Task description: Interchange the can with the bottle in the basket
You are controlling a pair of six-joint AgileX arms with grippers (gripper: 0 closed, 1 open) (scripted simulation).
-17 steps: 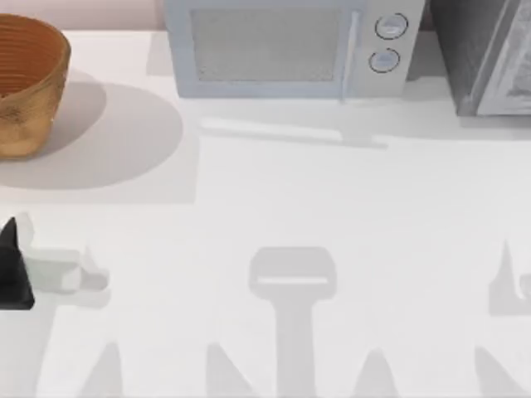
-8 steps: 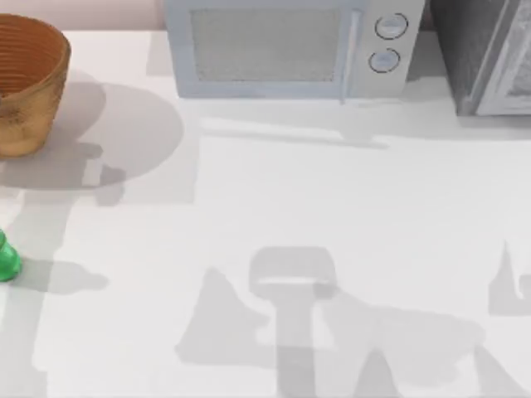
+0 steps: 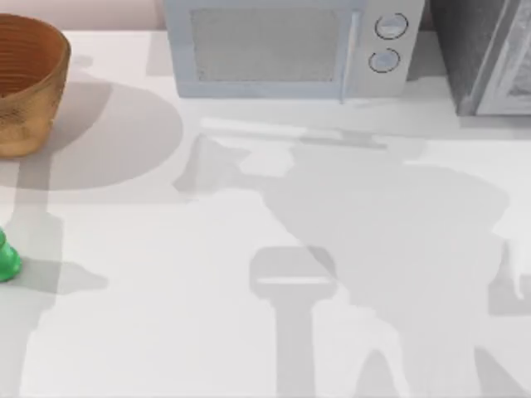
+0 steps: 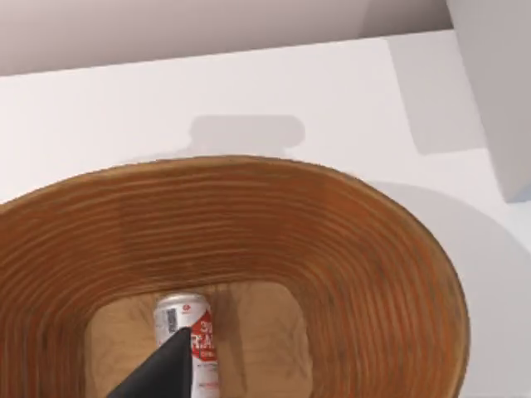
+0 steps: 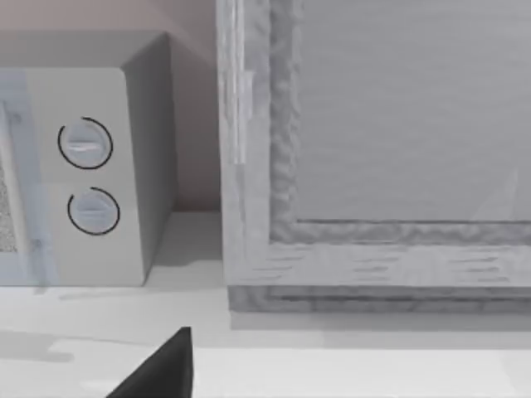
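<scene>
The wicker basket (image 3: pixel 29 99) stands at the table's back left corner. Inside it, in the left wrist view, the white can (image 4: pixel 187 319) with a red label rests on the basket (image 4: pixel 348 249) floor. A dark part of my left gripper (image 4: pixel 162 373) hangs over the basket opening, just in front of the can. The green bottle (image 3: pixel 7 261) stands on the table at the far left edge, in front of the basket and apart from it. A dark tip of my right gripper (image 5: pixel 166 369) sits above the table near the back right appliances.
A grey microwave (image 3: pixel 290 46) with two knobs lines the back edge at the middle. A larger grey appliance (image 3: pixel 489 54) fills the back right corner. Arm shadows fall across the middle and right of the white table (image 3: pixel 166 332).
A second ago a black gripper was at the left edge where the bottle stands; it has left and the bottle stands alone. A large arm shadow has spread over the table's right half.
</scene>
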